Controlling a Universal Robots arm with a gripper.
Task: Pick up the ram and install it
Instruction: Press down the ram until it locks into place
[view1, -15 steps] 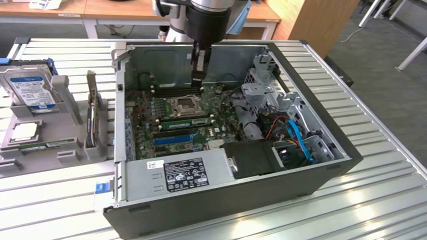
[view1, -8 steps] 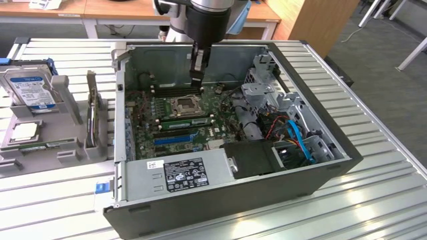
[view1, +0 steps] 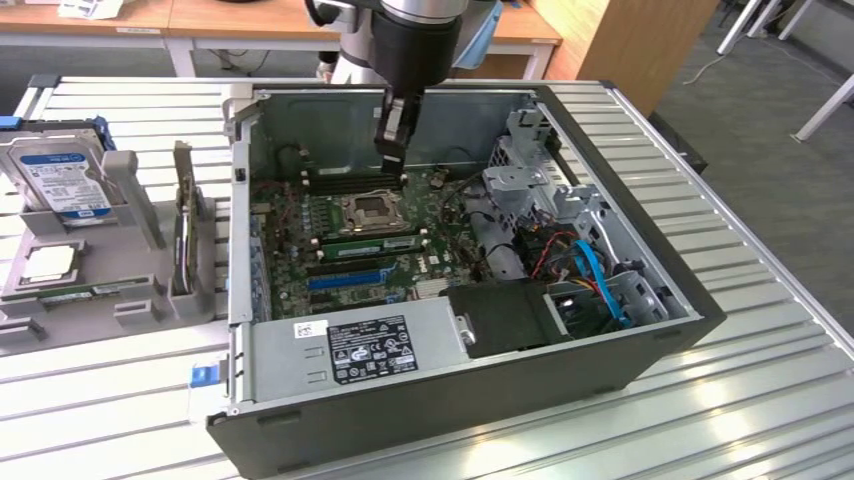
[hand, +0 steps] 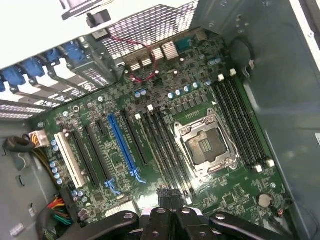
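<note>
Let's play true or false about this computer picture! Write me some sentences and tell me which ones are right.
1. The computer case is open and its motherboard shows. True.
2. The hard drive sits inside the case. False: the hard drive stands in a gray holder outside it, on the exterior view's left.
3. The gripper is over the motherboard. True.
4. The gripper is wide open. False: it is shut.
5. A fan covers the processor socket. False: the socket is bare.

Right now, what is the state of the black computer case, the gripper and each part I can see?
black computer case: open, side panel off.
black gripper: shut, inside the case over the motherboard.
square metal processor socket: empty.
slim green ram stick: lying in the grey tray, outside the case.
blue-and-silver hard drive: standing in the tray.
</note>
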